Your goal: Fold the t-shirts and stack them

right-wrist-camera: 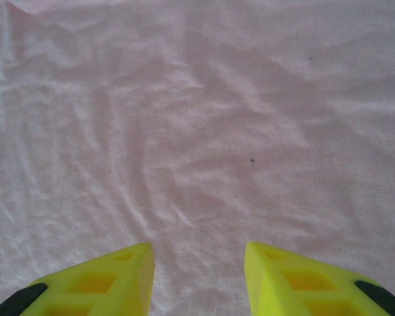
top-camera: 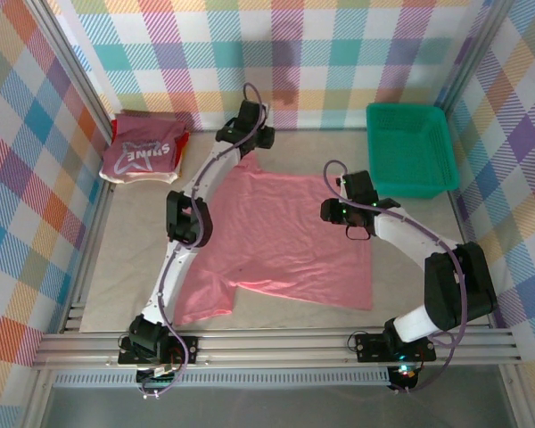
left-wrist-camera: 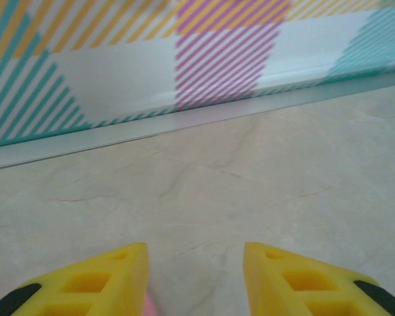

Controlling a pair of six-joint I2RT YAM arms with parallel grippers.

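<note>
**Salmon-pink shirt spread flat, both tools parted**

Plaid walls (top-camera: pixel 339 45) in pastel checks close in a beige desk (top-camera: pixel 134 259) on three sides. A salmon-pink t-shirt (top-camera: pixel 276 241) lies spread open and lightly wrinkled over the middle of the desk, reaching from near the far edge down toward the near edge.

In the far left corner sits a stack of folded shirts. A dark pink t-shirt (top-camera: pixel 143 156) with white lettering lies on top, a cream t-shirt (top-camera: pixel 116 176) shows at the stack's lower left edge, and a red t-shirt (top-camera: pixel 184 141) shows along its right side. A green mesh basket (top-camera: pixel 408 110) stands in the far right corner, well apart from the stack.

The left arm stretches across the shirt's left side to the far edge of the desk. There the left tool (top-camera: pixel 252 114) points at the foot of the back wall. In the left wrist view its yellow fingers (left-wrist-camera: pixel 105 276) stand moderately apart with bare desk between them, and a sliver of pink cloth shows just beside the left finger.

The right tool (top-camera: pixel 332 212) sits over the right side of the salmon-pink t-shirt. In the right wrist view its fingers (right-wrist-camera: pixel 296 276) are likewise parted, gripping nothing, with wrinkled pink cloth beyond them. Whether the tips touch the cloth cannot be told.
</note>
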